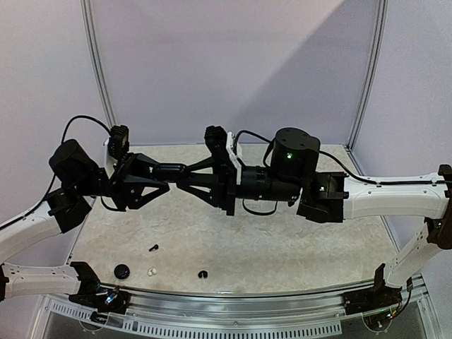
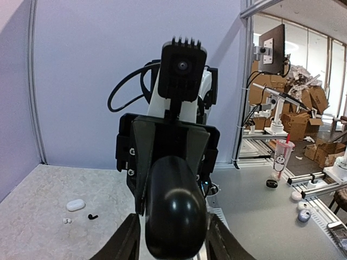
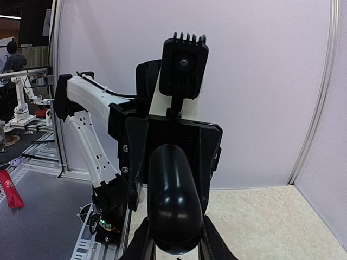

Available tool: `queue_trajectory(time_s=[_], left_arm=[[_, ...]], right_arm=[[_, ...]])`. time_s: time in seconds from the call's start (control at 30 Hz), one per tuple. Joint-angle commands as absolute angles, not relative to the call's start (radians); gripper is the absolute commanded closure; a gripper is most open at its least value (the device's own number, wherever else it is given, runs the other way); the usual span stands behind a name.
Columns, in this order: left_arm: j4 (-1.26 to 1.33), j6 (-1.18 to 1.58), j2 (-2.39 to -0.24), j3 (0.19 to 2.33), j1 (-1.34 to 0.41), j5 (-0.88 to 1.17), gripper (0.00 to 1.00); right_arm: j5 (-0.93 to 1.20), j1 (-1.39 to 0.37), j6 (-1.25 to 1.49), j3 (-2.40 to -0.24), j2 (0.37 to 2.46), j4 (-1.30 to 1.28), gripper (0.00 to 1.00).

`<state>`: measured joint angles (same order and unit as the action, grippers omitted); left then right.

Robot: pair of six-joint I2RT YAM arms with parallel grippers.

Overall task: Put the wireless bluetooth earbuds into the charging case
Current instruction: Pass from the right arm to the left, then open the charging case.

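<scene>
A glossy black oblong charging case (image 1: 171, 171) is held in mid-air above the table's middle, gripped at its right end. My left gripper (image 1: 162, 173) is closing on its left end and my right gripper (image 1: 183, 174) is shut on its right end. The case fills the lower middle of the left wrist view (image 2: 173, 211) and of the right wrist view (image 3: 172, 208), with my right gripper's fingers pressed on its sides. I cannot tell if its lid is open. Near the front edge lie a black earbud (image 1: 153, 248), a white earbud (image 1: 151, 271) and another black earbud (image 1: 203, 274).
A round black object (image 1: 122, 271) lies at the front left. The left wrist view shows a white case (image 2: 75, 205), small white earbuds (image 2: 66, 220) and a black earbud (image 2: 92, 216) on the table. Purple walls enclose the back and sides.
</scene>
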<state>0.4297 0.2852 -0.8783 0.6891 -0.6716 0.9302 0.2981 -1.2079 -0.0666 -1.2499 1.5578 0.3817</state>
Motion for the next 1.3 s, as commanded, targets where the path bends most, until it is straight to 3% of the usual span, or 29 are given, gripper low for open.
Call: queue_trajectory(time_s=[0.0,0.1,0.23,0.33,0.47,0.57,1.27], left_arm=[[0.440,0.290,-0.883,0.705,-0.681,0.931,0.62],[0.436,0.291,-0.884,0.704,-0.681,0.933,0.75],[0.437,0.287,-0.885,0.706,-0.681,0.935,1.00],[0.432,0.286,-0.884,0.704,-0.681,0.932,1.00],[0.351,0.228,-0.868,0.705,-0.681,0.873,1.00],[0.261,0.116,-0.858,0.712,-0.683,0.839,1.00],[0.142,-0.037,-0.846,0.738,-0.692,0.867,1.00]], right_arm=[[0.282,-1.206,-0.075,-1.264,1.559,0.374,1.00],[0.281,-1.207,-0.075,-1.264,1.560,0.376,1.00],[0.280,-1.206,-0.074,-1.261,1.561,0.375,1.00],[0.277,-1.206,-0.070,-1.261,1.562,0.371,0.98],[0.229,-1.207,-0.061,-1.277,1.558,0.315,0.56],[0.207,-1.206,-0.077,-1.304,1.554,0.266,0.41],[0.184,-1.207,-0.110,-1.399,1.616,0.111,0.40]])
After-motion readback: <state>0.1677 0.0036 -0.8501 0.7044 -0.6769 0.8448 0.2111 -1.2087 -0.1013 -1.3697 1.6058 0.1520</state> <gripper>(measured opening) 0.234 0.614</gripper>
